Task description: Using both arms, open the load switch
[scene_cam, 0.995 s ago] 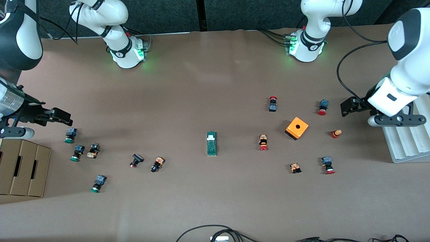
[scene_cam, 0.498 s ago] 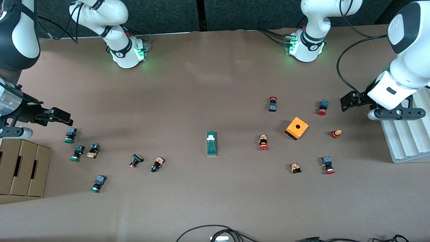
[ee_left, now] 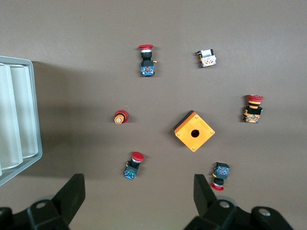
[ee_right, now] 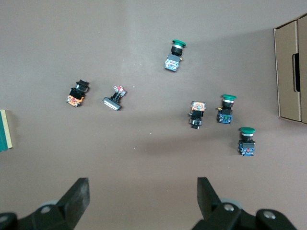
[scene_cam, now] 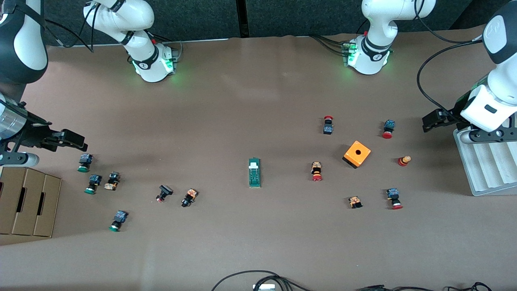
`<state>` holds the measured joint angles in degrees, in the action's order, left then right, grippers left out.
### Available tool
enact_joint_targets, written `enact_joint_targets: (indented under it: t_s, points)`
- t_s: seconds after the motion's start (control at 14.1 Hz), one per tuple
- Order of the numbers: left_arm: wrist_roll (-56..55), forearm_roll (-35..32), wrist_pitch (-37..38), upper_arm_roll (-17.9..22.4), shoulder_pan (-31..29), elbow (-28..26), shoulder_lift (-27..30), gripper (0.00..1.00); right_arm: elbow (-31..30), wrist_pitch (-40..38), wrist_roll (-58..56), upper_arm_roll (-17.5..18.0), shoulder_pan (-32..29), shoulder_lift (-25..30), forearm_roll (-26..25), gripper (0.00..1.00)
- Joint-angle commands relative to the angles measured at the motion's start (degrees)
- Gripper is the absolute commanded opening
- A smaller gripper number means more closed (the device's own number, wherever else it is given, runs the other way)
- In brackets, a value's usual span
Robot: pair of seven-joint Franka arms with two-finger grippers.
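Observation:
The load switch [scene_cam: 254, 172], a slim green block with a white sliding piece at its end farther from the front camera, lies flat in the middle of the table. One green end of the load switch [ee_right: 5, 130] shows at the edge of the right wrist view. My left gripper [scene_cam: 434, 120] hangs open and holds nothing, over the table beside the white tray at the left arm's end. In its wrist view the left gripper [ee_left: 138, 191] is above bare table near a red-capped button. My right gripper [scene_cam: 70, 139] [ee_right: 143, 194] is open and holds nothing above the green-capped buttons. Both are well away from the switch.
An orange cube with a hole [scene_cam: 357, 154] and several red-capped push-buttons [scene_cam: 316, 171] lie toward the left arm's end. Green-capped buttons [scene_cam: 84, 162] and a cardboard box [scene_cam: 28, 202] sit at the right arm's end. A white ridged tray [scene_cam: 484, 165] stands by the left gripper.
The left arm has swung outward toward its own end of the table, over the white tray's edge. The right arm has stayed almost still. Both grippers remain open.

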<state>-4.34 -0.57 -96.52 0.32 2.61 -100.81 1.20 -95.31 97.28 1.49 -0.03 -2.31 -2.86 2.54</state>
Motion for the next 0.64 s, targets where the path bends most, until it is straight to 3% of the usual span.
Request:
enact_joint_targets:
  t_s: [0.0, 0.57]
  points:
    - [-0.41, 0.22, 1.07, -0.32, -0.06, 0.53, 0.47, 1.00, 1.18, -1.48, 0.09, 0.03, -0.16, -0.04, 0.97, 1.00]
    - [-0.41, 0.22, 1.07, -0.32, -0.06, 1.23, 0.39, 1.00, 1.18, -1.57, 0.18, 0.03, 0.02, 0.05, 0.80, 1.00]
